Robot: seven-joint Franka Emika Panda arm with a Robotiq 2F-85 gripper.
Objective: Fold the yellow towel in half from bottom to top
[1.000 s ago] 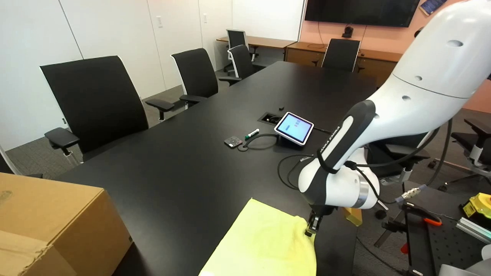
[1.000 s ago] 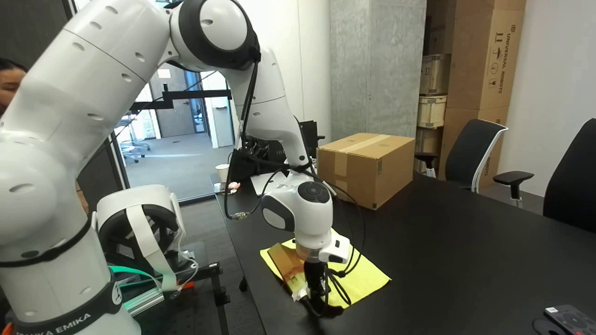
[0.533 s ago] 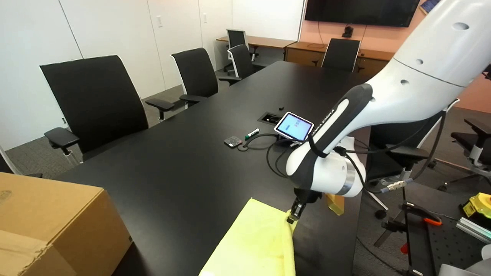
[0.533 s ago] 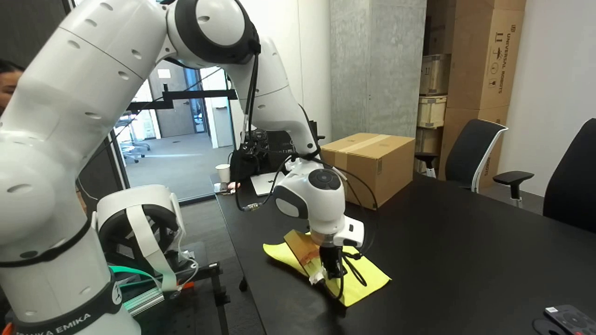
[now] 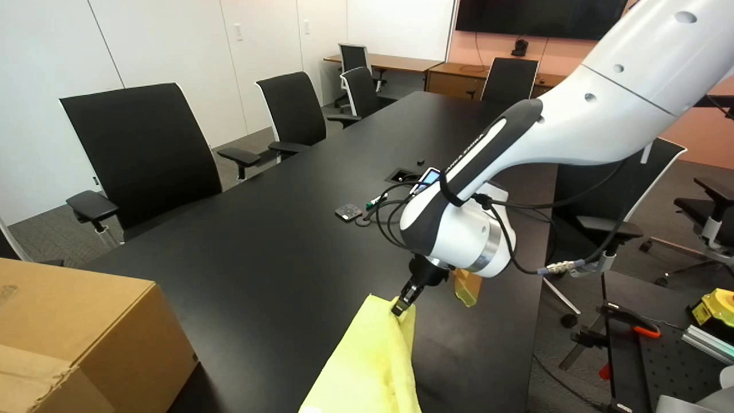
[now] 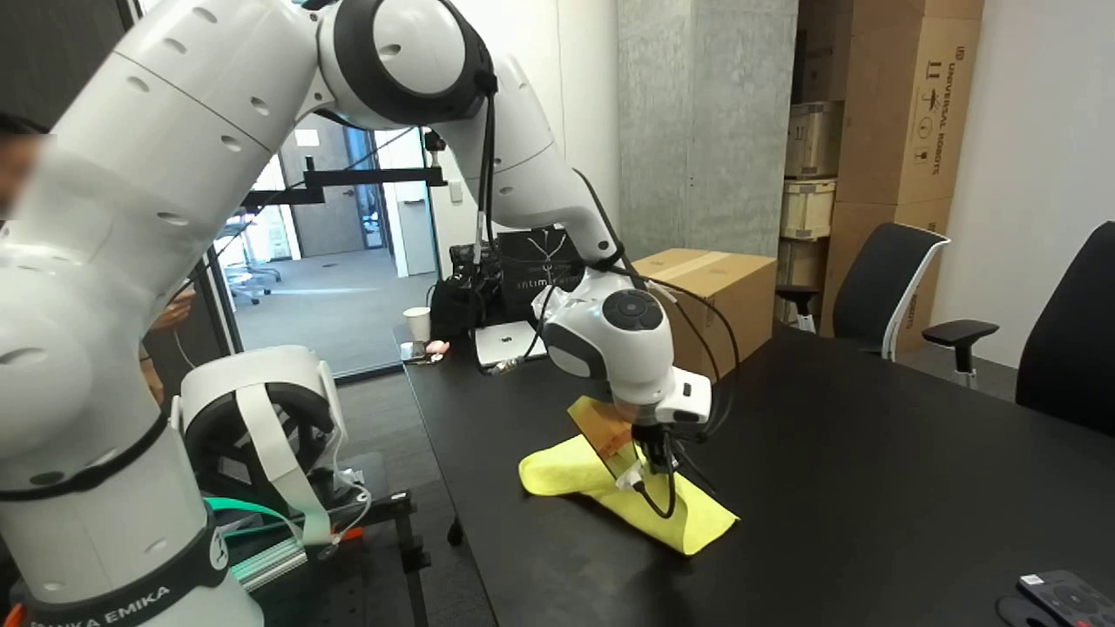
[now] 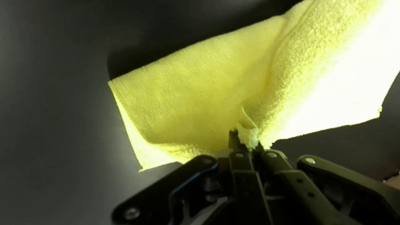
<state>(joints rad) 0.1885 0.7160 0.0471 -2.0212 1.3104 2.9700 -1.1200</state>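
One gathered bit of the yellow towel (image 5: 361,367) is sitting pinched in your gripper (image 5: 401,306)

In an exterior view, you are clenching the towel near its far end, and the cloth is draping down toward the black table (image 5: 246,287). At the picture's left, a cardboard box (image 5: 92,332) is standing apart from the towel. Your arm (image 5: 608,115) is blocking part of a tablet (image 5: 427,178), with cables (image 5: 561,268) trailing beside it. A marker (image 5: 376,201) and a small square device (image 5: 348,213) are lying beyond the towel.

In an exterior view, an amber panel (image 6: 605,427) is standing tilted beside your gripper and screening part of the towel, with cables looping in front. The towel is lying partly on the table, its near side folded up toward the gripper. Farther back, a laptop (image 6: 508,342), a white cup (image 6: 417,323) and a black bag (image 6: 542,270) are sitting near the table's edge, and the box is standing partly hidden by your arm. A white headset (image 6: 248,374) is resting off the table; a remote control (image 6: 1071,596) is lying well apart from the towel.

In the wrist view, your gripper is biting a bunched tuft of cloth, its dark body blocking the lower part, and glare is whitening the towel's right side.
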